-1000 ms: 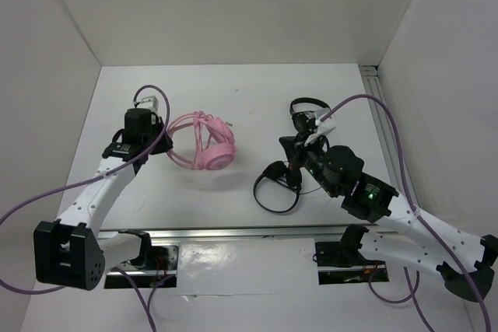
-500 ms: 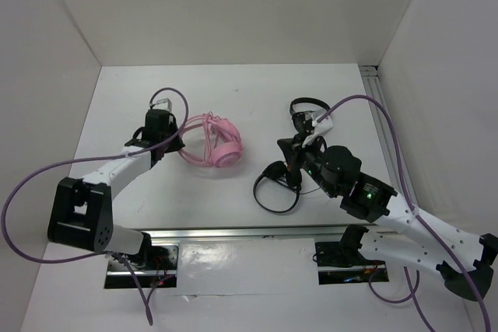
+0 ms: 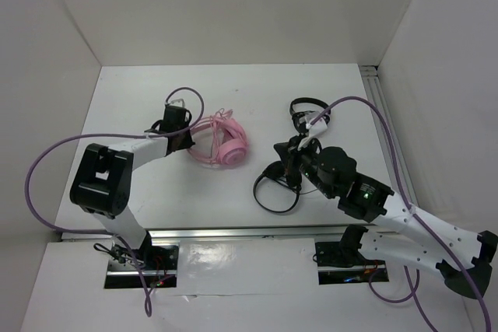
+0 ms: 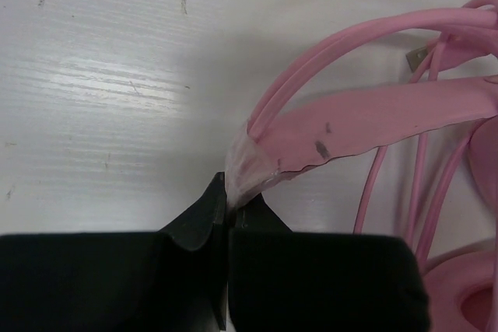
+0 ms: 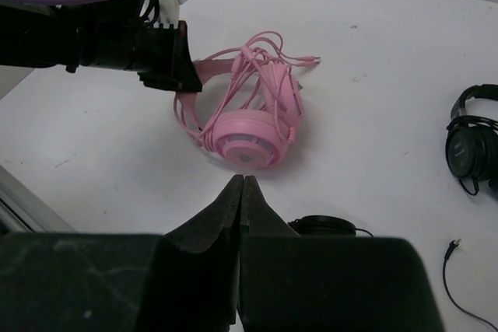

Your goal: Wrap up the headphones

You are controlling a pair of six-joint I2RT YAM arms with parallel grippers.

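The pink headphones (image 3: 223, 144) lie on the white table left of centre, cable bunched over the cups. My left gripper (image 3: 189, 137) is at their left side, shut on the middle of the pink headband strap (image 4: 366, 118); its fingertips (image 4: 210, 207) pinch the strap's pale bend. In the right wrist view the headphones (image 5: 250, 131) lie ahead of my right gripper (image 5: 243, 184), which is shut and empty, hovering apart from them. In the top view my right gripper (image 3: 289, 152) is to their right.
Two smaller black headphones lie right of centre: one at the back (image 3: 303, 110), one with a looped cable (image 3: 274, 183) under the right arm. They also show in the right wrist view (image 5: 471, 142) (image 5: 324, 227). White walls enclose the table; a rail (image 3: 379, 114) runs along the right.
My left gripper has moved right and lower, and the pink headphones have shifted right with it. The right arm has barely moved.
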